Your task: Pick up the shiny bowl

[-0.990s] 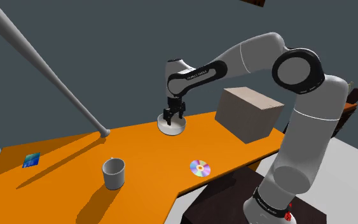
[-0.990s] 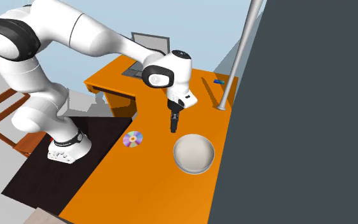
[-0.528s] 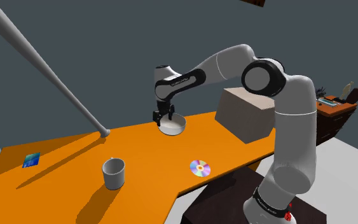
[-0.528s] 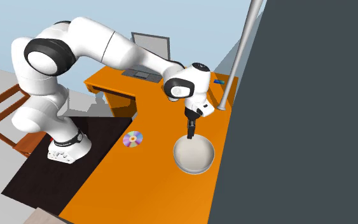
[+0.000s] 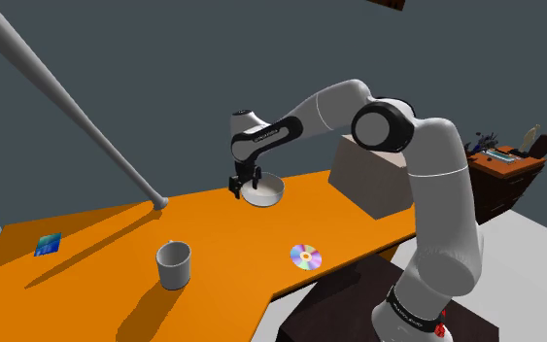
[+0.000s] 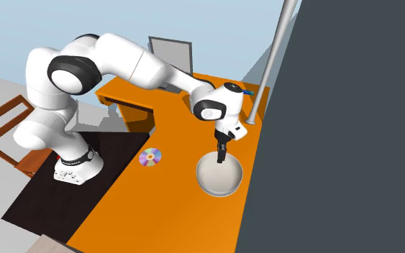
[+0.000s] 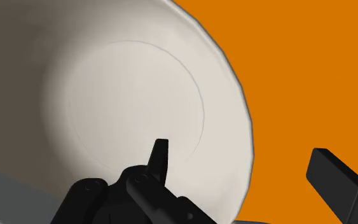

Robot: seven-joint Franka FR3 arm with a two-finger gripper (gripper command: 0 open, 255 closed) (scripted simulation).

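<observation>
The bowl (image 5: 266, 191) is off-white with a smooth inside and stands upright on the orange table (image 5: 116, 243), close to the dark wall. My gripper (image 5: 239, 188) is down at the bowl's rim, on the shoulder view's left side. It is open and straddles the rim. In the wrist view one finger (image 7: 160, 159) is inside the bowl (image 7: 126, 95) and the other finger (image 7: 336, 181) is outside over the orange top, with the gripper (image 7: 240, 153) centred on the rim. Neither finger visibly presses the wall. The second exterior view has the gripper (image 6: 221, 155) at the far edge of the bowl (image 6: 219, 176).
A grey cup (image 5: 174, 264) and a CD (image 5: 306, 256) lie nearer the table's front edge. A brown box (image 5: 378, 173) stands to the shoulder view's right of the bowl. A slanted grey pole (image 5: 67, 107) meets the table left of the gripper. A small blue object (image 5: 48, 244) lies far left.
The arm has stretched out; the gripper moved from short of the bowl to its rim on the shoulder view's left and came lower. The bowl has stayed put.
</observation>
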